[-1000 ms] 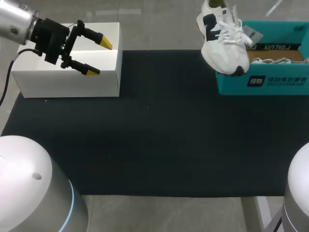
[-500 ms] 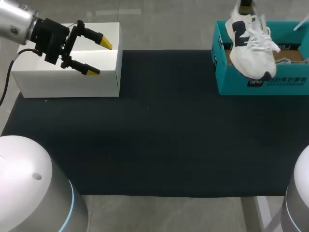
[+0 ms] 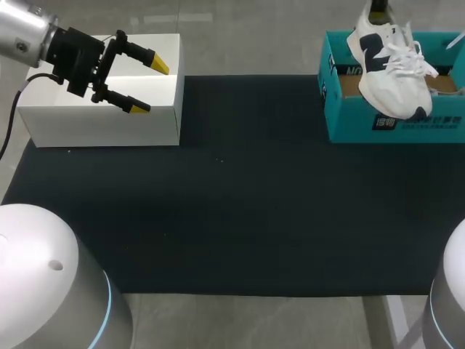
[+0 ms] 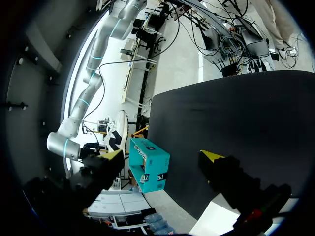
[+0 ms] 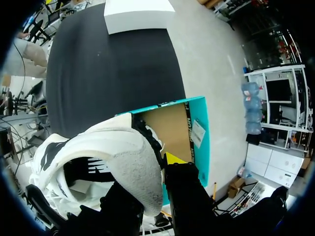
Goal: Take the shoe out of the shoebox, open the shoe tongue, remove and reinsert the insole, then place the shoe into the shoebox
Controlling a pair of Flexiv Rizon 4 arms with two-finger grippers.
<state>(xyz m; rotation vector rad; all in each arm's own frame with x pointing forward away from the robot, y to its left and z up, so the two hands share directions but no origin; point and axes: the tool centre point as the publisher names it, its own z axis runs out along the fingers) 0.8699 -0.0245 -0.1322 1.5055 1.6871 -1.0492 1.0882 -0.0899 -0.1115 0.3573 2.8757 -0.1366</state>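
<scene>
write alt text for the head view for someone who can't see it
A white shoe hangs over the open teal shoebox at the far right of a black mat. At the far left, the left end effector, fingers open, hovers over a white box.

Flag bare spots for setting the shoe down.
Bare: the black mat between the white box and the teal shoebox, to its near edge. Tight: over the shoebox, where the right gripper holds the shoe; the left gripper hangs open over the white box.
</scene>
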